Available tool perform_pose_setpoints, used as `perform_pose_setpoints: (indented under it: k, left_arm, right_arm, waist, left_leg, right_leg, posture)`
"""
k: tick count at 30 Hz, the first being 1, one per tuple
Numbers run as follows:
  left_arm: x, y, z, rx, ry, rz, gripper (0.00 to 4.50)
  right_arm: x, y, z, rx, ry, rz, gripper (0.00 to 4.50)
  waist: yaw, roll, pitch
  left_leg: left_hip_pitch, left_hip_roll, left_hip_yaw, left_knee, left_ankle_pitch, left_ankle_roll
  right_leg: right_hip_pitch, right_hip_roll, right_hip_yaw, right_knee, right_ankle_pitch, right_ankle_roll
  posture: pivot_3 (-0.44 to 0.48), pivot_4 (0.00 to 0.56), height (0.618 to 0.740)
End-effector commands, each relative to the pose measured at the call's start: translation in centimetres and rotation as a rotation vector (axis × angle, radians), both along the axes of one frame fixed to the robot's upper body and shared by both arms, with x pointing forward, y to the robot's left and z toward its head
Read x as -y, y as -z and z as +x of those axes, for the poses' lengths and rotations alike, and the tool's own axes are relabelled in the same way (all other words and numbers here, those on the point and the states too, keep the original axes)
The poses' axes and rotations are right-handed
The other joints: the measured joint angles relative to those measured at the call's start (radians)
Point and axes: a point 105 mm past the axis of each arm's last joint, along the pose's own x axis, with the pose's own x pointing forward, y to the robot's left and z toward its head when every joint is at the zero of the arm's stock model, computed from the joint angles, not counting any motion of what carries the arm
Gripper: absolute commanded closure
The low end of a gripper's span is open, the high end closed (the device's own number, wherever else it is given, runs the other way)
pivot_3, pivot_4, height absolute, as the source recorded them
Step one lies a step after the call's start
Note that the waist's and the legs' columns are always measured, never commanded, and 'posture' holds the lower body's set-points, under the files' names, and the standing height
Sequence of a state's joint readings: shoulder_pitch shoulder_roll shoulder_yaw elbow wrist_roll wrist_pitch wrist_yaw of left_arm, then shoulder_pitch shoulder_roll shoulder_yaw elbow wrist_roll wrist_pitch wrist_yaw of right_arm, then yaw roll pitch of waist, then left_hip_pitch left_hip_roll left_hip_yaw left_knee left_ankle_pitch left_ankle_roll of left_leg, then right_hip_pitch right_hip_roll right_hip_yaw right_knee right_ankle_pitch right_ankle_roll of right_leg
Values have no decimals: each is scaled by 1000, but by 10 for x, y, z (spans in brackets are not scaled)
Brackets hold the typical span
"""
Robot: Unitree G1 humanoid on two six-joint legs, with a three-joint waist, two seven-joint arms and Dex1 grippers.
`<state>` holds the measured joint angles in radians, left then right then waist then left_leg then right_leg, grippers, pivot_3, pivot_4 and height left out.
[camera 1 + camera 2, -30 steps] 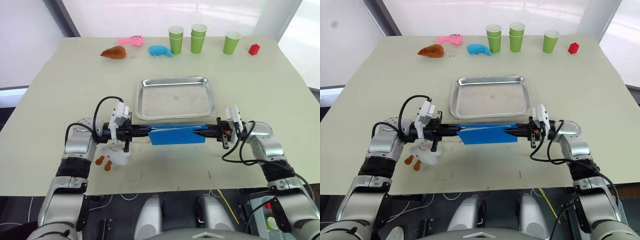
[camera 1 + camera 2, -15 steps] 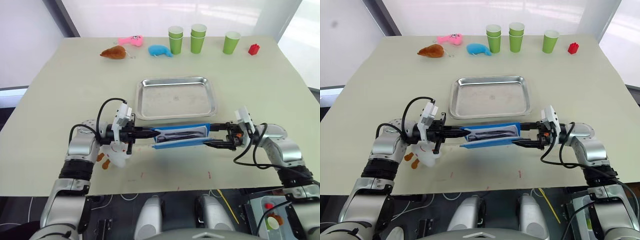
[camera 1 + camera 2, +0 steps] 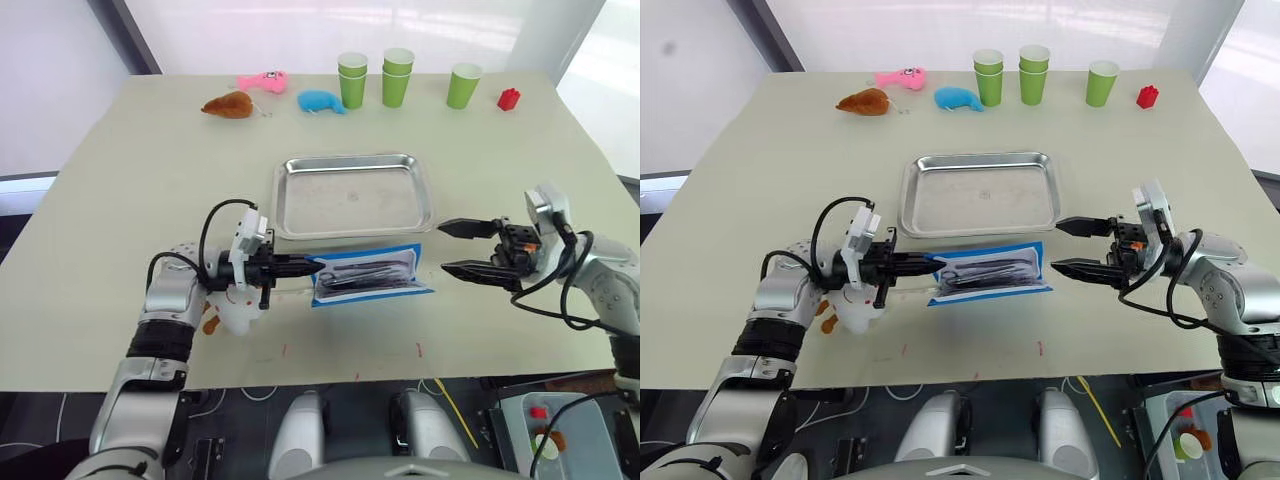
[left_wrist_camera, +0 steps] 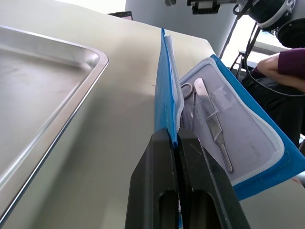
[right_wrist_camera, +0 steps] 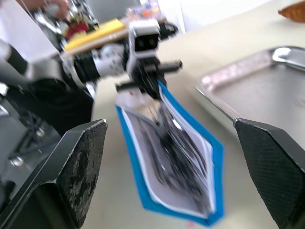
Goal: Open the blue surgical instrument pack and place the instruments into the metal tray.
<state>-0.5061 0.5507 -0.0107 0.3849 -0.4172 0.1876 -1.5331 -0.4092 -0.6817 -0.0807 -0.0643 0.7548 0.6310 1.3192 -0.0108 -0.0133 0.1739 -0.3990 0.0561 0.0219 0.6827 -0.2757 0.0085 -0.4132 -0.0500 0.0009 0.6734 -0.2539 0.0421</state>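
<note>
— What is the left gripper (image 3: 308, 268) doing?

— Its two black fingers are pinching tight on the left edge of the blue surgical instrument pack (image 3: 370, 275), holding that flap up while the rest is hanging open above the table (image 3: 120, 180).

— Where is the pack?

— Just in front of the metal tray (image 3: 352, 195), near its front rim but apart from it, spread open with the pale lining facing up.

— And the instruments (image 4: 212, 121)?

— They are lying inside on the lining; ring handles and tweezers are showing in the left wrist view, but an exact count cannot be told. The tray is holding none.

— How many other things are along the back?

— From left to right: one brown toy (image 3: 228, 105), one pink toy (image 3: 263, 80), one blue plush toy (image 3: 320, 101), three stands of green cups (image 3: 397, 76), the first two looking stacked, and one red block (image 3: 508, 98).

— The right gripper (image 3: 452, 247)?

— Spread wide, gripping nothing, hovering to the right of the pack.

— What is different from a second ago?

— Then both grippers were clamping the closed pack by its ends; half a second ago it was parting. Now the right one has let go and is closing again, moving back toward the pack.
</note>
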Motion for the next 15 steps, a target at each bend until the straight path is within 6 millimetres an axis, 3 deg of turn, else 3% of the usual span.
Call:
perform_pose_setpoints:
  k: [1,3,4,9,15]
  left_arm:
    - [6,2,0,-8,35,-7,4500]
    - [9,2,2,-13,46,-8,4500]
    - [12,2,3,-13,52,-9,4500]
    - [16,2,7,-12,69,-9,4500]
    - [16,5,8,-22,67,-6,4500]
  right_arm:
    - [-9,0,-3,-9,-37,-9,1436]
    - [-14,9,1,-39,-34,-31,2014]
    - [-17,16,2,-53,-38,-58,2560]
    - [-20,39,-1,-105,-60,-148,4418]
    - [-15,72,-14,-135,-101,-300,4418]
  waist:
    - [2,0,0]
    - [2,0,0]
    - [3,0,0]
    - [7,0,0]
    - [8,0,0]
  left_leg:
    - [0,-1,0,0,0,0]
    - [0,-1,0,0,0,0]
    - [0,-1,-1,1,0,0]
    - [-1,-2,-1,1,0,0]
    - [-1,-2,-2,1,0,0]
  right_leg:
    - [0,0,0,0,0,0]
    - [1,0,0,-1,0,0]
    - [1,0,0,-1,0,0]
    - [1,0,1,-1,0,0]
    - [1,0,1,-1,0,0]
  posture:
    - [0,150,740]
    - [0,150,740]
    - [0,150,740]
    - [0,150,740]
    - [0,150,740]
